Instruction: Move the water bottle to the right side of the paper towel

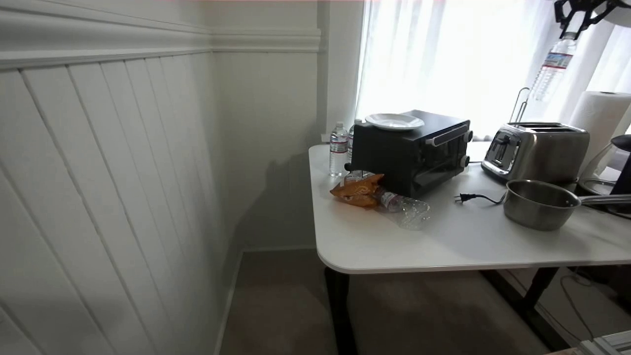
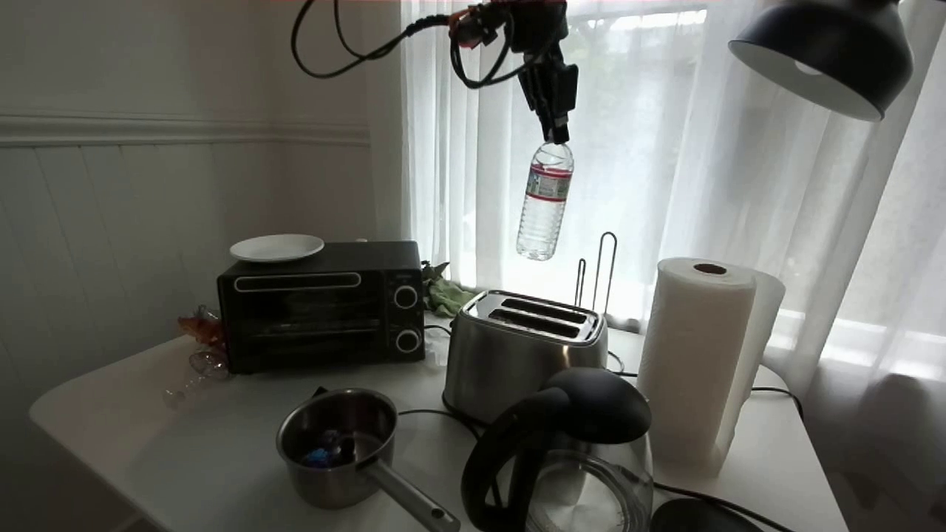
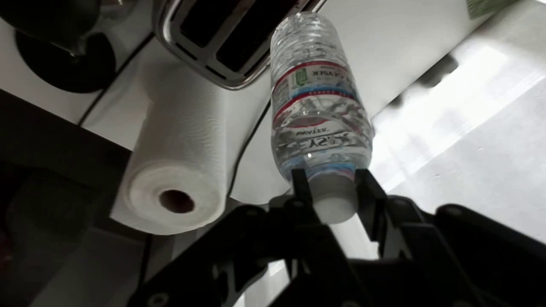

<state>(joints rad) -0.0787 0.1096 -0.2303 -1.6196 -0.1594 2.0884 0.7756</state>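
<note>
Looking down, I see the claw (image 3: 335, 192) pinched round the cap (image 3: 335, 211) of the Geyser water bottle (image 2: 545, 203), hanging tilted in mid-air near the paper towel roll (image 2: 693, 362) and two-slot toaster (image 2: 517, 366)

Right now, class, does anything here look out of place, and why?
Yes. A clear bottle lies on its side by the orange bag, unlike the upright bottle behind. A loose plug lies on the table, connected to nothing. The held water bottle tilts.
</note>
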